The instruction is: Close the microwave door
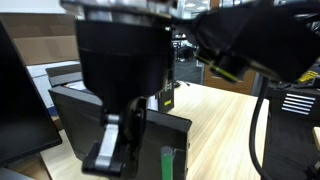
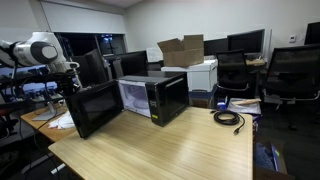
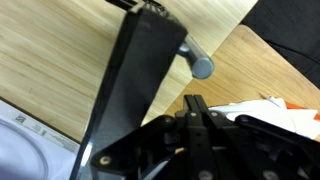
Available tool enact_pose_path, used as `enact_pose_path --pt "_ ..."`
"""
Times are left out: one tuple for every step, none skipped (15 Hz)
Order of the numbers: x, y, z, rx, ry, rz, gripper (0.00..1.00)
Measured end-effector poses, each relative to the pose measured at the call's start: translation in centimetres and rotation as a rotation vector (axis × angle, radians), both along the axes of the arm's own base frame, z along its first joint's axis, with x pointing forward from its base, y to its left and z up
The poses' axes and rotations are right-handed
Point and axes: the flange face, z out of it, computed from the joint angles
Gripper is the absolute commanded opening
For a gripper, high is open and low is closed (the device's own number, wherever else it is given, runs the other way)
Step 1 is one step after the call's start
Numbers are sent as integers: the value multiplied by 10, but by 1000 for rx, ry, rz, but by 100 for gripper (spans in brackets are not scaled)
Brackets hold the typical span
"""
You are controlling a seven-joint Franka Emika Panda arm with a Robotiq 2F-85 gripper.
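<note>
The microwave (image 2: 168, 98) stands on the wooden table (image 2: 170, 150) with its pale interior (image 2: 135, 97) showing. The microwave door (image 2: 93, 108) is swung wide open, standing out from the box. It is a dark panel in an exterior view (image 1: 75, 115) with a green strip (image 1: 167, 163) on its edge. In the wrist view the door (image 3: 130, 90) is seen edge-on with a grey bar handle (image 3: 196, 60). My gripper (image 3: 196, 106) is shut and empty, close behind the door's outer side. It also shows in both exterior views (image 2: 71, 83) (image 1: 107, 150).
A brown cardboard box (image 2: 182, 50) sits on a white cabinet (image 2: 203, 73) behind the microwave. Black monitors (image 2: 130, 62) stand at the back. A coiled black cable (image 2: 228, 118) lies on the table. Office chairs (image 2: 290, 70) stand alongside. Papers (image 2: 60, 121) lie near the door.
</note>
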Motion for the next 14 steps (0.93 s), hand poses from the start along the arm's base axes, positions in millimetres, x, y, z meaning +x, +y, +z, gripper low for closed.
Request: enact_pose_path --pt "1 -7 -1 -21 -11 -15 3" --pt "3 -14 -1 -40 -22 -32 3" --pt "5 -20 0 -56 -33 -50 3" --pt "7 -27 0 -70 -44 -68 3" --pt "9 -34 1 -84 -55 -88 3" --pt "12 -41 2 -98 -67 -112 3" --pt "14 -48 3 -110 -77 -134 3" --pt "17 -55 3 -122 -88 -155 3" --pt "20 -63 3 -136 -98 -181 3" --pt "23 -73 3 -155 -114 -216 3" --pt "26 -81 3 -170 -127 -240 3" --pt "29 -89 3 -184 -139 -268 3" --pt "32 -96 2 -197 -150 -292 3" --pt "34 -104 1 -208 -159 -319 3"
